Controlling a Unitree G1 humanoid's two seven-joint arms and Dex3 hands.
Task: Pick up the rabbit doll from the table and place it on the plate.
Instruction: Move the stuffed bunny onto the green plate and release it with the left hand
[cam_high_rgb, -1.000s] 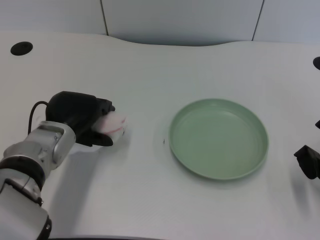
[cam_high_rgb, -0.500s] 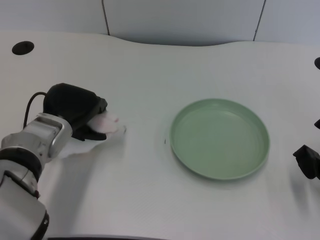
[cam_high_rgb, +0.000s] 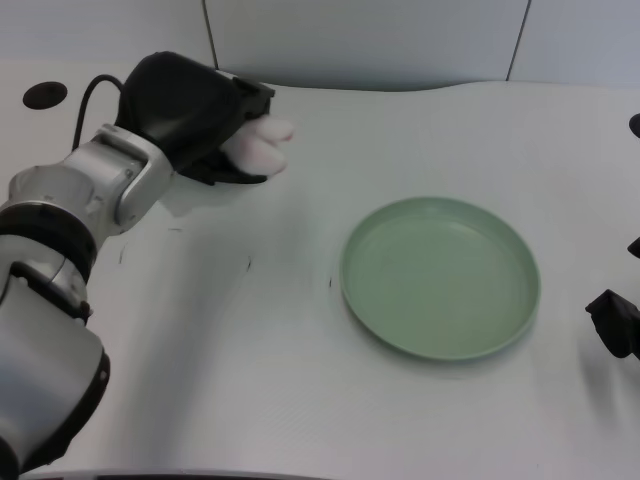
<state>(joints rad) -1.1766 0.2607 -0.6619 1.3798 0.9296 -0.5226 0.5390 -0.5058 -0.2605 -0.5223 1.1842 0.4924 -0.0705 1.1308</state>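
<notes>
White table (cam_high_rgb: 300, 400) lies before you; your left hand (cam_high_rgb: 190, 115) has its fingers curled tight around the rabbit doll (cam_high_rgb: 258, 146), well apart from the green plate (cam_high_rgb: 440, 278).

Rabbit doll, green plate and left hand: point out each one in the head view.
rabbit doll (cam_high_rgb: 260, 146), head view, on the pink-white plush showing past the fingers.
green plate (cam_high_rgb: 372, 310), head view, on its bare near-left rim.
left hand (cam_high_rgb: 185, 110), head view, on the black back of the hand gripping the doll.
</notes>
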